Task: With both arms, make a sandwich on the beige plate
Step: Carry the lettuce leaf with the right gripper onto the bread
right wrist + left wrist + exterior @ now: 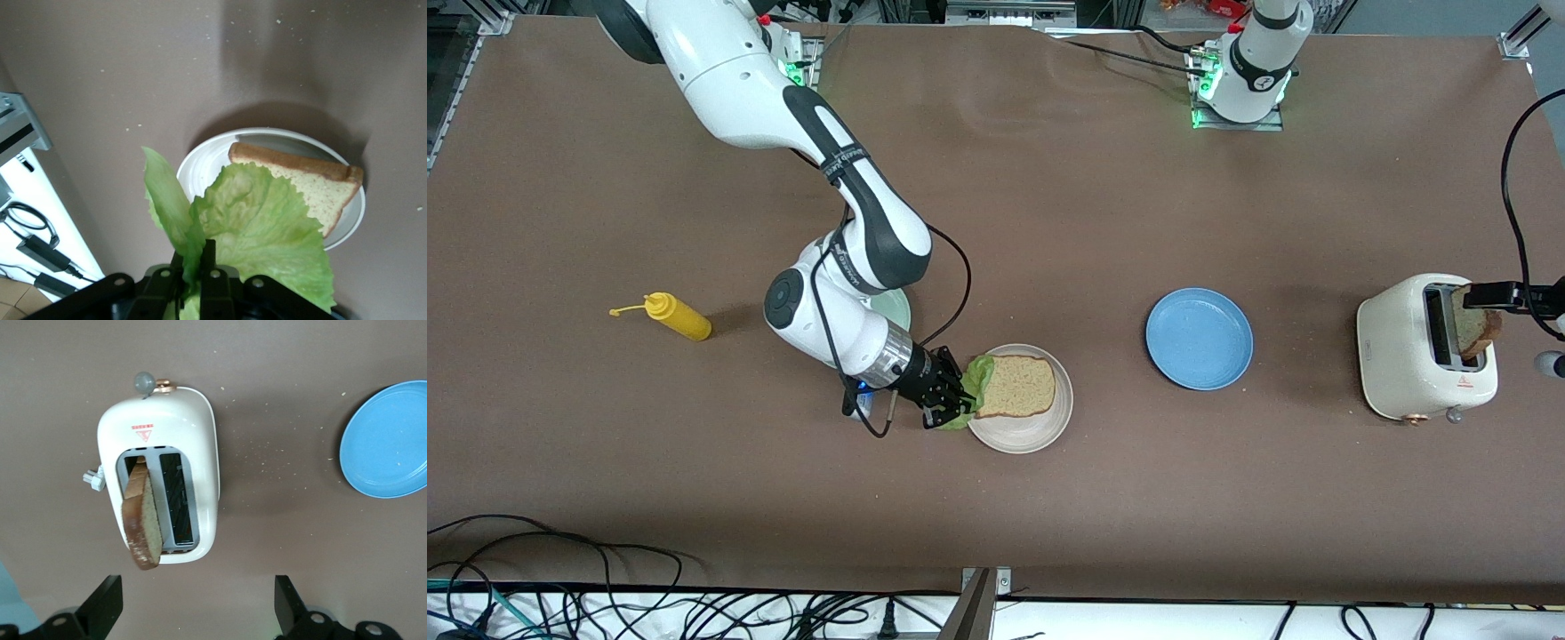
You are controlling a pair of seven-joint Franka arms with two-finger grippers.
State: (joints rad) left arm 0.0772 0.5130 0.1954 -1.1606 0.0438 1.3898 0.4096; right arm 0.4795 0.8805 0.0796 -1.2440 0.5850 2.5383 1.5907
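1. On the toaster (160, 473) we see a small red triangle sign w/ a line of red print above it, on the top face just beside the slots; print too small to read.
2. Same red triangle shows on the toaster in the front view, near its lever end.
3. Right arm (845, 169) has grey lettering on its dark band; illegible.

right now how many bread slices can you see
2. One bread slice lies flat on the beige plate, partly under the lettuce leaf that the right gripper holds. The other slice stands tilted in a slot of the toaster.
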